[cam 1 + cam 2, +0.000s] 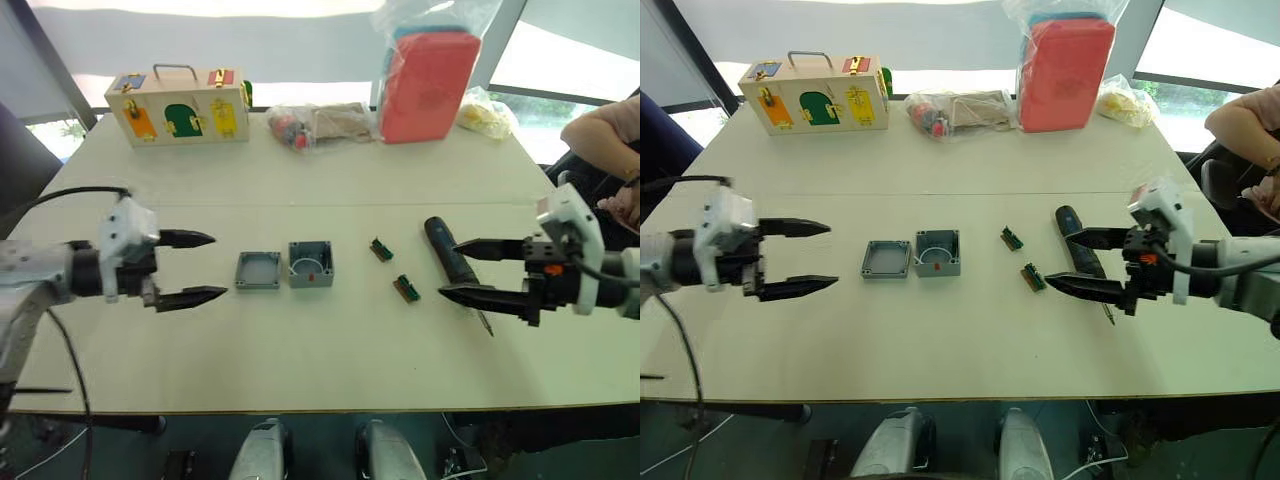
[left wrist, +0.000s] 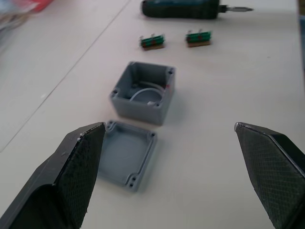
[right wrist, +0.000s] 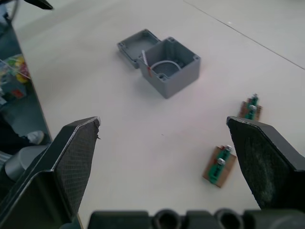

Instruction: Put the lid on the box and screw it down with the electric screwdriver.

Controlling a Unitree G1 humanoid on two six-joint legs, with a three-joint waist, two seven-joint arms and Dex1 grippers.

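Grey plastic lid (image 1: pixel 258 270) lies hollow side up on the table (image 1: pixel 300 350), just left of the open box (image 1: pixel 311 263). My left gripper (image 1: pixel 190 268) is spread wide near the lid. My right gripper (image 1: pixel 470 270) is spread astride the electric screwdriver (image 1: pixel 450 255), holding nothing.

Grey lid (image 1: pixel 258 270) touching open box (image 1: pixel 310 264); black screwdriver (image 1: pixel 450 256) well apart.

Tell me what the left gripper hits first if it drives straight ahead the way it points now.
Most likely the lid, lying flat just ahead of the open left gripper; the box sits right behind it. Height above the table is unclear.
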